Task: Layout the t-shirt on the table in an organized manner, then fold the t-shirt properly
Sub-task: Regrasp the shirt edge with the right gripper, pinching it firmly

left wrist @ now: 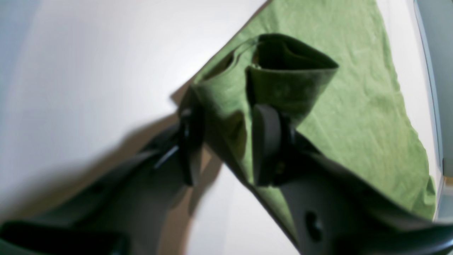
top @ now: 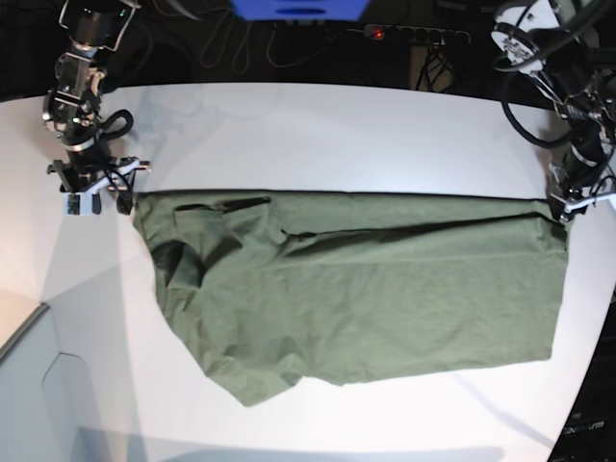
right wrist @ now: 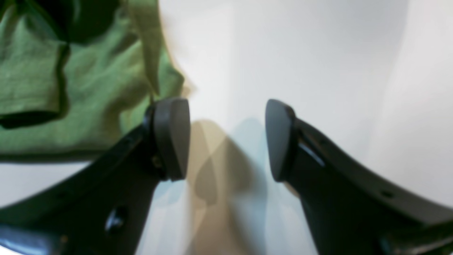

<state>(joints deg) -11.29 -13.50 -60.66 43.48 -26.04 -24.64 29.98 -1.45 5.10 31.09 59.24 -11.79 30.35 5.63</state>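
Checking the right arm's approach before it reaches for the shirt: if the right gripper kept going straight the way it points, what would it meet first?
Most likely the bare table. The right gripper is open, with only white surface and shadow between its fingers; the t-shirt lies off to one side. Depth is unclear.

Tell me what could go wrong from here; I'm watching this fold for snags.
1. The left tool is closing on a bunched corner of the t-shirt; pulling might grab uneven layers and skew the edge.
2. The right tool stands open beside the shirt's other end, holding nothing, so a one-sided pull could drag the cloth across the table.
3. The sleeve end looks crumpled; folding now may lock wrinkles in.
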